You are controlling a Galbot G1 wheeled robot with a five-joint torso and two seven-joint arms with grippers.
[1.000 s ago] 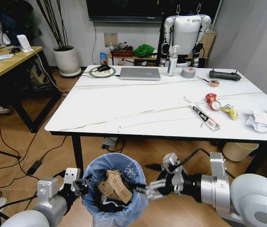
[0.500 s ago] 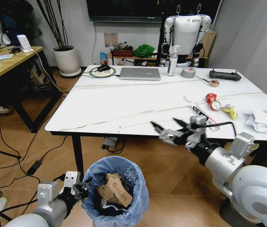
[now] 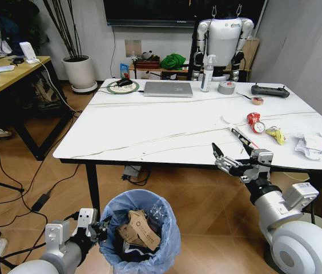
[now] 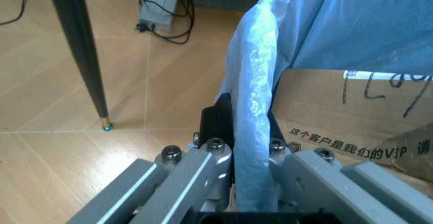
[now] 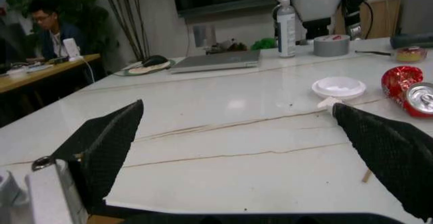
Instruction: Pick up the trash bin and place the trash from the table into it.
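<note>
Two grippers are at work, each with its own function. Nearest the robot, the left gripper point(image 3: 95, 227) is clamped on the rim of the trash bin point(image 3: 141, 231); in the left wrist view its fingers point(image 4: 203, 168) pinch the blue bag liner point(image 4: 254, 133) and the rim together, which keeps the bin lifted off the floor, upright and mouth-up just in front of the table point(image 3: 149, 123) edge, where dropped items can fall straight in. The bin already contains torn brown cardboard point(image 3: 141, 227) and other litter. Slightly farther out, the right gripper point(image 3: 232, 154) is raised to the level of the near table edge with its fingers spread wide and holding nothing, a posture suited to reaching for another item. Beyond it, on the right part of the tabletop, remaining trash lies near: a crushed red can point(image 3: 256, 122), a yellow wrapper point(image 3: 277, 135), a thin printed stick pack point(image 3: 246, 141) and crumpled white tissues point(image 3: 314, 145). At the far edge stand a laptop point(image 3: 168, 88), a spray bottle point(image 3: 207, 74) and a tape roll point(image 3: 226, 87), which are not trash.
</note>
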